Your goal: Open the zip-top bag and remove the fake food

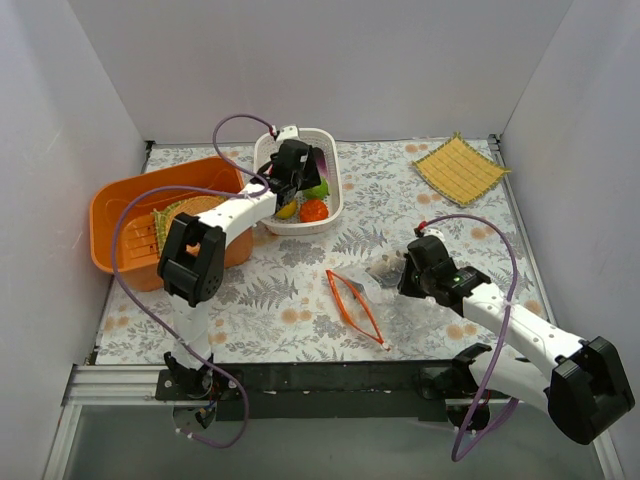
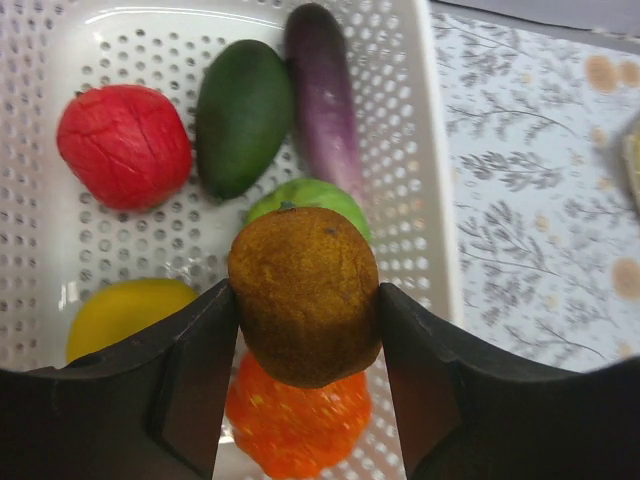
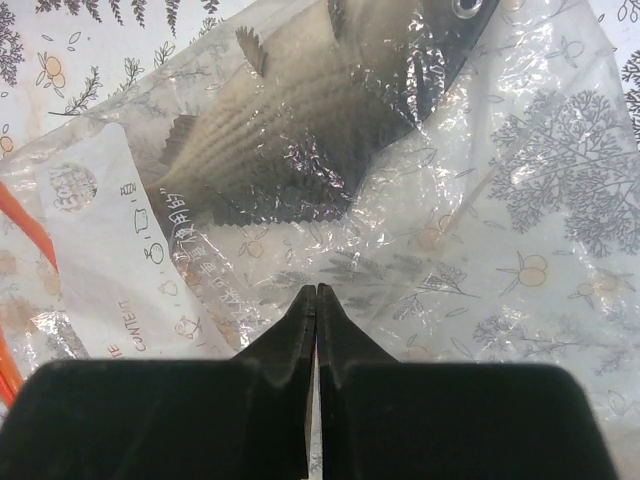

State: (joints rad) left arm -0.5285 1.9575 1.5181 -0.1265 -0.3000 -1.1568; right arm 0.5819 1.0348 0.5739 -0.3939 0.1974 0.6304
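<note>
My left gripper [image 2: 305,300] is clenched on a brown, rough-skinned piece [image 2: 300,265] of the fake food, one finger on each flank. It hangs over the white basket [image 2: 432,150]. I judge that is where the emptied pieces are being collected. A red piece [image 2: 122,145], a dark green one [image 2: 242,115], a purple one [image 2: 322,90], a light green one [image 2: 318,198], a yellow one [image 2: 125,312] and an orange one [image 2: 298,425] already lie on its floor. The brown piece sits above the light green and orange ones, so letting go here would drop it onto the pile, not onto the cloth.

My right gripper [image 3: 317,300] has its fingers squeezed flat together at the film of the zip-top bag [image 3: 480,200]. The bag lies on the flowered tablecloth [image 1: 300,300], well apart from the basket. Through the glare I cannot be certain, but a fold of plastic looks caught between the tips. That grip makes sense as an anchor: it holds the end away from the orange zipper strip [image 1: 352,305], whose loop gapes open toward the left arm.

A grey fish-shaped piece [image 3: 300,130] remains inside the bag, so the job reads as nearly done.
</note>
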